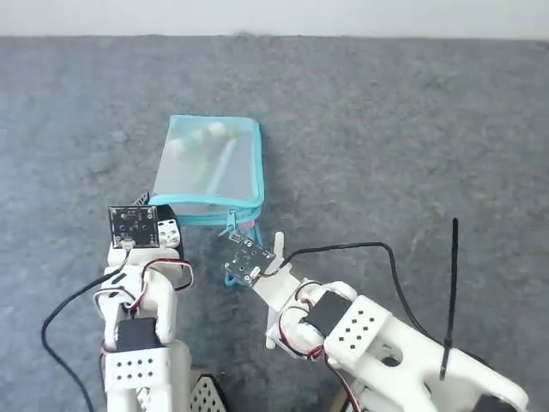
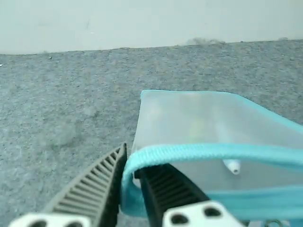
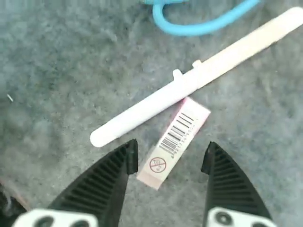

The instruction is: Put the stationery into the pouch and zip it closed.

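Note:
A translucent pouch [image 1: 210,172] with teal edging lies flat on the grey carpet, and pale stationery [image 1: 214,154] shows through it. My left gripper [image 2: 131,177] is shut on the pouch's teal zipper edge at its near left corner [image 1: 161,210]. A white pen tip [image 2: 232,166] shows inside, just behind the zipper. My right gripper [image 3: 169,153] is open and hovers low over a white pen [image 3: 199,80] and a small barcoded eraser [image 3: 173,142], both on the carpet beside the pouch's near right corner [image 1: 257,249].
A teal cord loop [image 3: 203,23] [image 1: 230,279] from the pouch lies just beyond the pen, also visible under the right arm. A black cable [image 1: 453,292] stands up at the right. Grey carpet stretches to a pale wall [image 1: 274,17] at the back.

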